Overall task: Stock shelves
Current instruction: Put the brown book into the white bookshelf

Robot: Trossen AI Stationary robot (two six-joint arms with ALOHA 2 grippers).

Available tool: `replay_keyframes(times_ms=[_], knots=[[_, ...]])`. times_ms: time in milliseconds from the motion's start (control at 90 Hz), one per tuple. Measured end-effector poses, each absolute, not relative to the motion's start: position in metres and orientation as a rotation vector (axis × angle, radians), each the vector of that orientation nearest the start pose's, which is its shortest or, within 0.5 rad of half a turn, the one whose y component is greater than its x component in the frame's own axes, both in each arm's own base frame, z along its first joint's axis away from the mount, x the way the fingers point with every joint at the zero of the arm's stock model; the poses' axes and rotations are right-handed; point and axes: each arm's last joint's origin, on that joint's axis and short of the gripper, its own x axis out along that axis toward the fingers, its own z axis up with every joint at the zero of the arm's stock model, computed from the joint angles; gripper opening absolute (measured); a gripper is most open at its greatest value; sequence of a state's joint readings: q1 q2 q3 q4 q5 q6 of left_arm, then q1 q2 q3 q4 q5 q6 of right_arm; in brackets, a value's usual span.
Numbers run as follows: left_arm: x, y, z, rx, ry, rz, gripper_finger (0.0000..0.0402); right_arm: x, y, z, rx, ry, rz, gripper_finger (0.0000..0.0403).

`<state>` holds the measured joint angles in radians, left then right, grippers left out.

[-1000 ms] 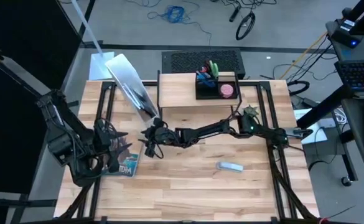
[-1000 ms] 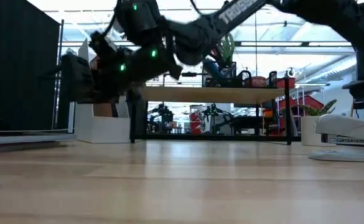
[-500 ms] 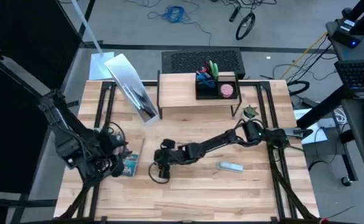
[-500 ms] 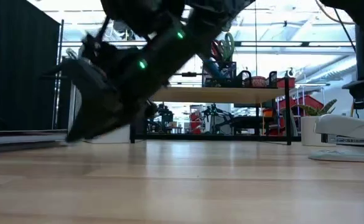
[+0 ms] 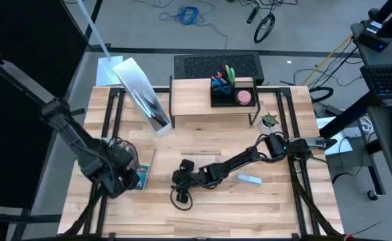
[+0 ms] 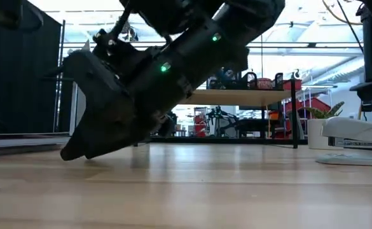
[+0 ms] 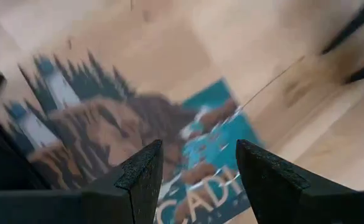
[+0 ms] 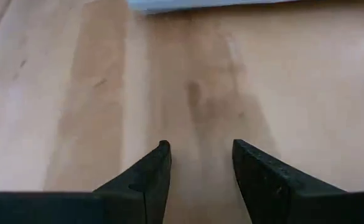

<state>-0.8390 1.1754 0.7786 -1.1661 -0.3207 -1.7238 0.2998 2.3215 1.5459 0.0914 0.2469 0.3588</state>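
Observation:
The shelves (image 5: 196,100) are a low light-wood riser on black legs at the table's far middle, also seen in the low view (image 6: 236,97). A book with a teal, tree-printed cover (image 5: 141,179) lies flat on the table at the near left. My left gripper (image 5: 127,177) hovers over the cover (image 7: 107,130), open (image 7: 197,155). My right gripper (image 5: 181,195) reaches to the table's near middle, tipped down close over bare wood (image 6: 77,147). It is open (image 8: 200,149) with nothing between its fingers.
A black organizer tray (image 5: 232,94) with pens and a pink item stands on the riser's right part. A white file box (image 5: 141,94) stands upright left of the riser. A pale stapler-like object (image 5: 248,179) lies right of my right gripper. A small plant (image 5: 269,120) stands at the right.
My right gripper has swung from beside the file box toward the table's near edge and a little right, dropping low over the wood. My left gripper has shifted slightly toward the near edge, staying over the book, which has kept its place.

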Motion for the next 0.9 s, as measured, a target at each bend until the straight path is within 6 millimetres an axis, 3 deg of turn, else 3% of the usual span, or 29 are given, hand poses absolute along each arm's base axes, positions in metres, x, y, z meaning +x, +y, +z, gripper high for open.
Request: replay_keyframes(times_ms=[178,489,667,900], knots=[[0.121,-0.117,0.188,-0.614,1.228,0.781,0.0189,0.466,0.152,0.109,0.132,0.643,-0.099,0.0153],[0.141,-0.129,0.15,-0.609,1.227,0.664,0.0189,0.46,0.166,0.108,0.164,0.631,-0.161,0.0153],[0.151,-0.135,0.144,-0.613,1.129,0.639,0.0189,0.455,0.178,0.108,0.201,0.628,-0.156,0.0153],[0.168,-0.146,0.147,-0.684,0.977,0.484,0.0189,0.449,0.193,0.108,0.217,0.631,-0.134,0.0153]])
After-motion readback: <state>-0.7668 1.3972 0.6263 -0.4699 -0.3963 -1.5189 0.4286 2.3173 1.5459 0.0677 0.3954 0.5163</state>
